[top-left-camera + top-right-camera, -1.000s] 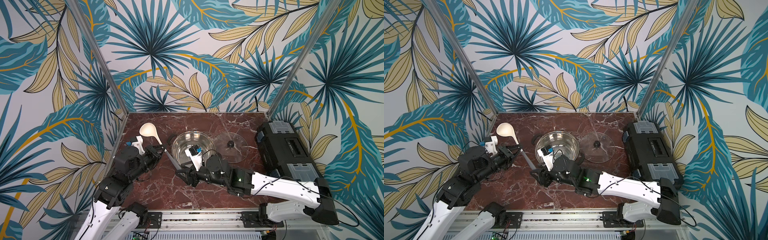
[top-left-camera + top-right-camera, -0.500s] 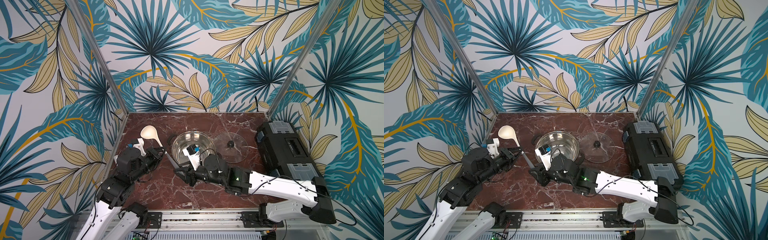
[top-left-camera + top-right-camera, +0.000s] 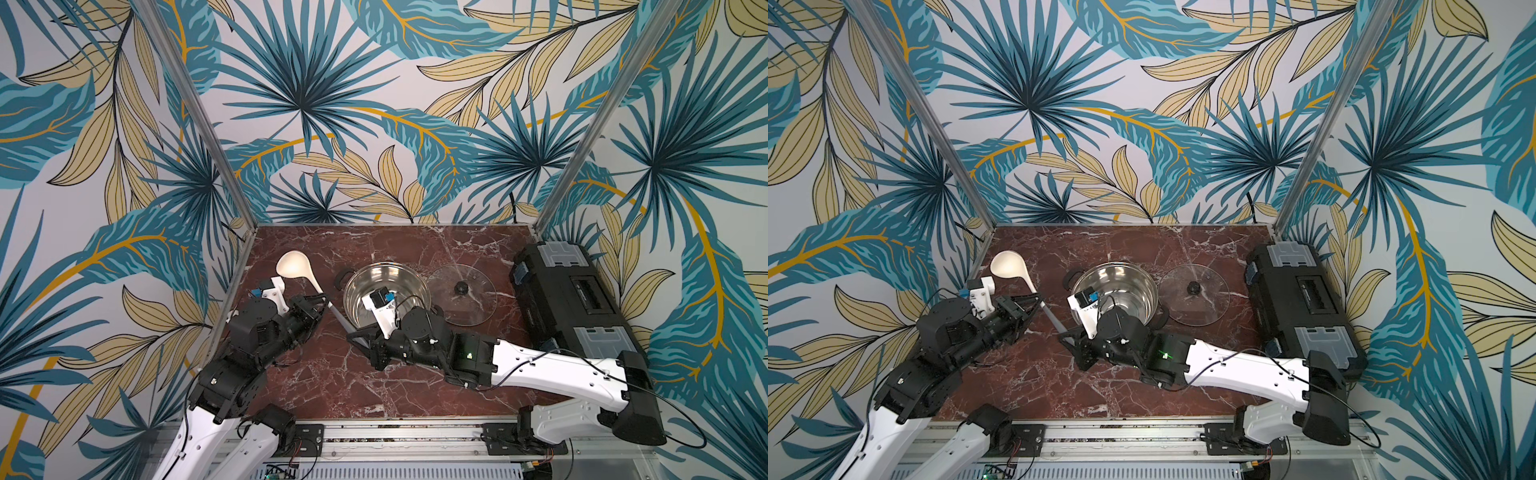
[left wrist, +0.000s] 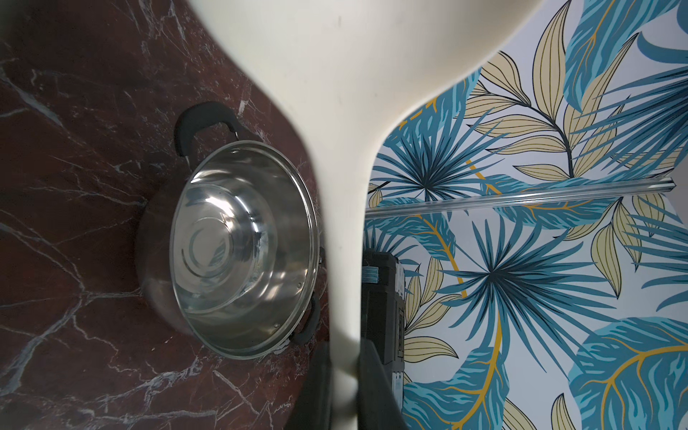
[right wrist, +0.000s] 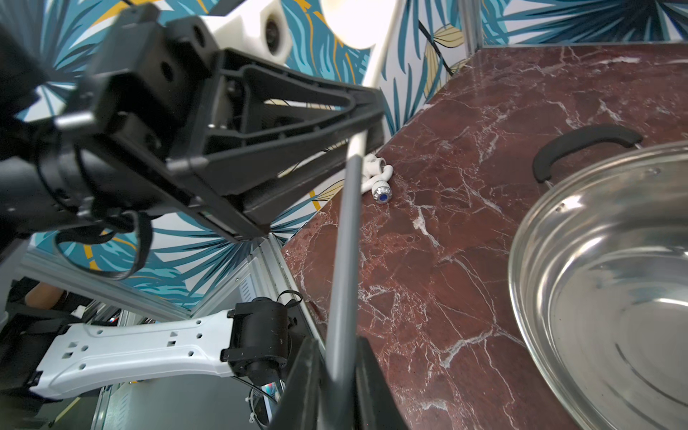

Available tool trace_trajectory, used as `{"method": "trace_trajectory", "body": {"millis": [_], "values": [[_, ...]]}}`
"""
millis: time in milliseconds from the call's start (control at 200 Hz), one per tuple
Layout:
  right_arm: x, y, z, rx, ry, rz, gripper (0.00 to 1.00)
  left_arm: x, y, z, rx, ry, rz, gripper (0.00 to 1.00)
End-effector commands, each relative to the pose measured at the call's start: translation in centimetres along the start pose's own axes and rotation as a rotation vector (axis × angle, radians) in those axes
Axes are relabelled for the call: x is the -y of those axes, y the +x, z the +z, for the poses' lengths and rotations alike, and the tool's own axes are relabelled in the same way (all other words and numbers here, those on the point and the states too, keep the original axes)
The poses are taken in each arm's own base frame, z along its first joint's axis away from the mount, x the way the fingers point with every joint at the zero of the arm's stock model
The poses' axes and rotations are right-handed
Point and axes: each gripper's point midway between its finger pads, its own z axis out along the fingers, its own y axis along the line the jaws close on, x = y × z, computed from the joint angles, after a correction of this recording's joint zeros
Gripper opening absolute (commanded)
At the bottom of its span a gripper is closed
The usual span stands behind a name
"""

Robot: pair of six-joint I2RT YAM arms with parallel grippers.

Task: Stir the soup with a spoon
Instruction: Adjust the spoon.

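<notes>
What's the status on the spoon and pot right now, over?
Left gripper shut on spoon neck; right gripper shut on its grey handle end. Spoon off the table, beside the pot, not in it. Pot uncovered, nothing in the way.

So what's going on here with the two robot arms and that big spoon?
Both arms are holding one long spoon with a cream-white bowl and slim grey handle, up off the red marble table. The left gripper is shut on it where the cream neck meets the handle, and the right gripper is shut on the grey handle's end. It looks like a handover. The round stainless-steel pot beside them is empty, and its clear glass lid lies on the table next to it.
</notes>
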Motion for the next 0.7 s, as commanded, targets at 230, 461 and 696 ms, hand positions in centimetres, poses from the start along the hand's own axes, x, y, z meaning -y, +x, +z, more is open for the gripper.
{"method": "trace_trajectory", "body": {"millis": [230,461,696], "values": [[0.7,-1.2,-1.4,0.016,0.09,-0.012,0.0,-1.4,0.4,0.3,-0.008,-0.013,0.009,0.73],[5.3,-5.3,-6.4,0.016,0.464,-0.188,0.0,-2.2,1.1,-2.5,-0.009,-0.036,0.079,1.0],[9.0,-7.9,-12.9,-0.048,0.776,-0.422,0.0,-4.9,1.8,-6.1,-0.046,-0.156,0.384,1.0]]}}
